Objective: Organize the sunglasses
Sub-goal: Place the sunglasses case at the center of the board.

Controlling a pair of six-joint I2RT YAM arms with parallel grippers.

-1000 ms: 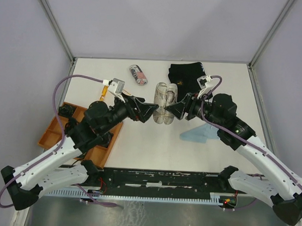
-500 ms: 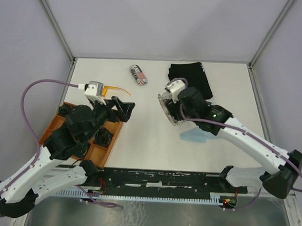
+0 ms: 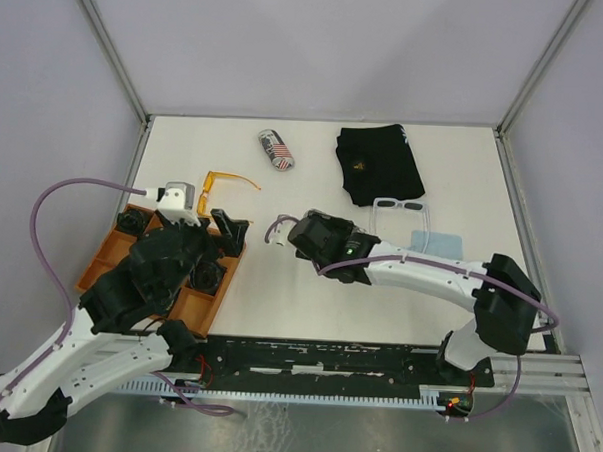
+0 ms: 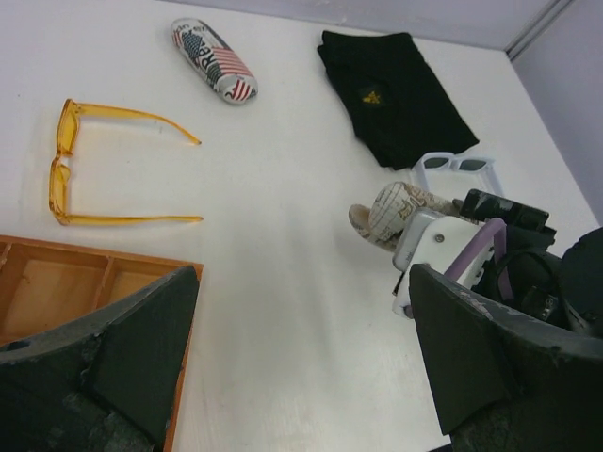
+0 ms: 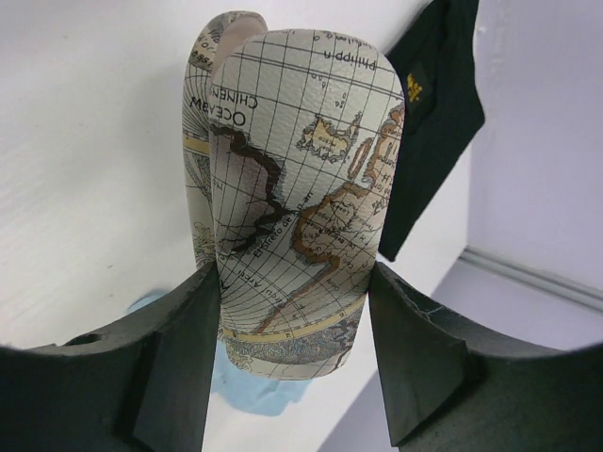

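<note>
Sunglasses lie in two places on the white table (image 3: 278, 295). The orange-amber pair (image 4: 57, 188) rests with its arms unfolded, just past the far edge of the orange tray (image 4: 47, 292) and well short of the flag-printed case (image 4: 214, 72). The white pair (image 4: 436, 163) sits between the folded black fabric (image 3: 379, 161) and the light blue cloth (image 3: 439, 241).

The right gripper (image 5: 294, 273) is clamped on a map-printed case (image 5: 292, 169), pinching it upright between both fingers. Seen from the left wrist, that case and the right arm's wrist stand just in front of the white pair, partly crowding it. The left gripper (image 3: 231, 228) hangs over the tray's far corner, jaws spread wide and holding nothing, near the orange-amber pair but not touching it.
</note>
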